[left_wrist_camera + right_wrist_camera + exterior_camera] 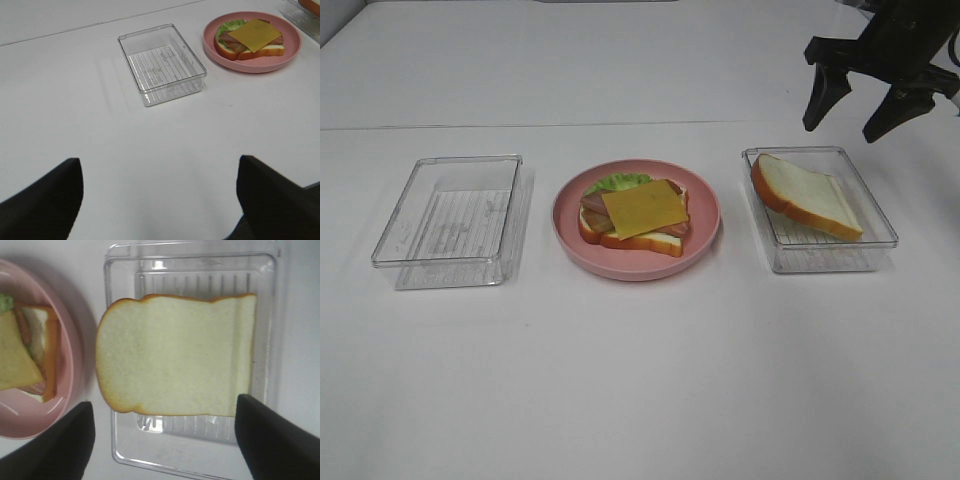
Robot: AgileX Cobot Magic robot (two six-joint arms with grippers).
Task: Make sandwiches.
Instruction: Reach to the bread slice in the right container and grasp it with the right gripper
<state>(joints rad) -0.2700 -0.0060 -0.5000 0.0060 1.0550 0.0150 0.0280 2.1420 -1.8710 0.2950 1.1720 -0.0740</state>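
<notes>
The half-built sandwich (635, 214) is sitting on the pink plate (704, 243) — a yellow cheese square (644, 208) topping ham, lettuce and bread. The second bread slice (806, 195) is leaning in the right-hand tray (880, 245). The right gripper (865, 105) is hovering above it, jaws spread and empty; the left gripper (159, 200) is likewise spread — holding nothing.

No text, label, brand, number or sign can be read in any of the three views.
</notes>
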